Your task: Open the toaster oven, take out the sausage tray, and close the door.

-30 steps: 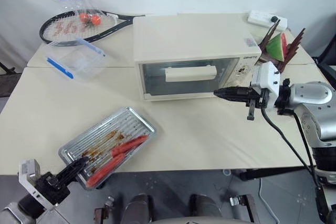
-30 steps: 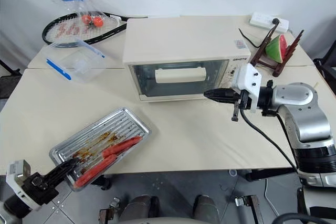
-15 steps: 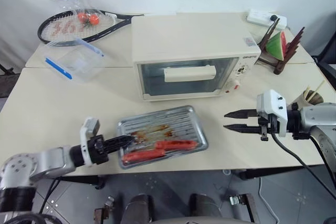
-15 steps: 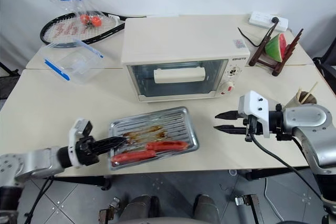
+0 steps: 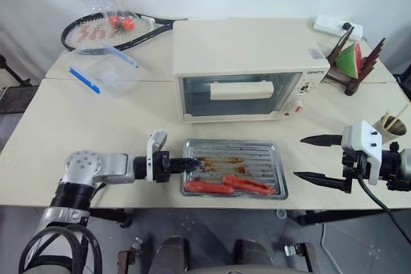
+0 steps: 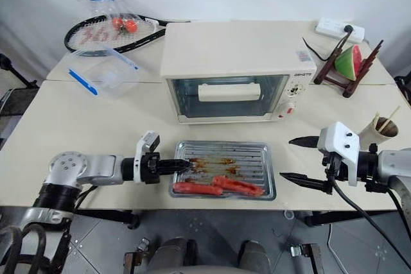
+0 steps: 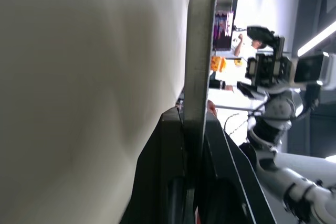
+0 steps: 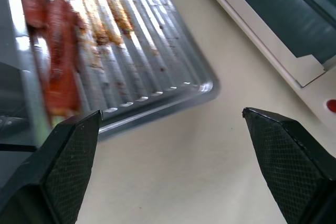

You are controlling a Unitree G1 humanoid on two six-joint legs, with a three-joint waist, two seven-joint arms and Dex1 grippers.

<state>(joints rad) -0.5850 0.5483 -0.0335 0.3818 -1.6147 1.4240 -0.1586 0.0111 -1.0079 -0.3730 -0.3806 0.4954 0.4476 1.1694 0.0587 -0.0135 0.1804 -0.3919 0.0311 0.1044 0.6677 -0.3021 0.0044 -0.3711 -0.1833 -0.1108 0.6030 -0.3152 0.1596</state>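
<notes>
Silver sausage tray (image 6: 223, 169) sits on the surface (image 6: 77, 126) before the closed toaster oven (image 6: 234, 72), its edge clamped in your left tool (image 6: 182, 165). Your right tool (image 6: 293, 159) gapes beside it. Tug sideways and the sausages (image 6: 218, 187) could roll off.

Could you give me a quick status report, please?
Left pincer shut on sausage tray. Right pincer open, empty. Tray on table; oven door closed. Nothing in the way.
</notes>
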